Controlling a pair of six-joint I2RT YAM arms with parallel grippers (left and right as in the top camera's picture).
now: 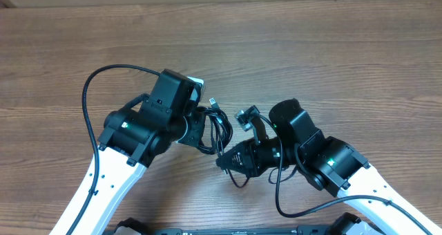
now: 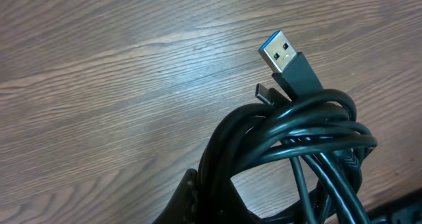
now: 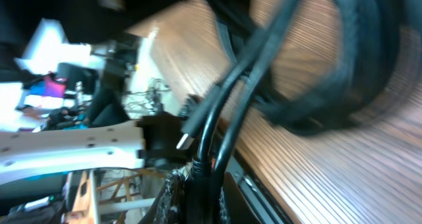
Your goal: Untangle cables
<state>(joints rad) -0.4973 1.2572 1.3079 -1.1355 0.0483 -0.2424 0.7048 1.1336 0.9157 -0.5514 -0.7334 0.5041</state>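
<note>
The cables (image 1: 219, 128), a looped black bundle, sit over the table (image 1: 311, 41) between the two arms. The left gripper (image 1: 205, 130) is clenched on the bundle's left side, with a blue-tongued USB plug (image 2: 285, 55) sticking up beyond it. The right gripper (image 1: 225, 160) is clamped on two cords at the lower right

Worktop (image 2: 99, 85) looks like wood or a wood-look laminate, with fine streaky grain, smooth, and a soft sheen where the light hits. The cables (image 2: 283, 138) have a black rubbery plastic jacket, smooth and a bit glossy. The plug (image 2: 282, 53) has a shiny bare-metal shell with a blue plastic tongue inside, and its body is matt black plastic. The arm links (image 1: 93, 190) are smooth white plastic and the joint housings (image 1: 148, 121) are matt black.
</note>
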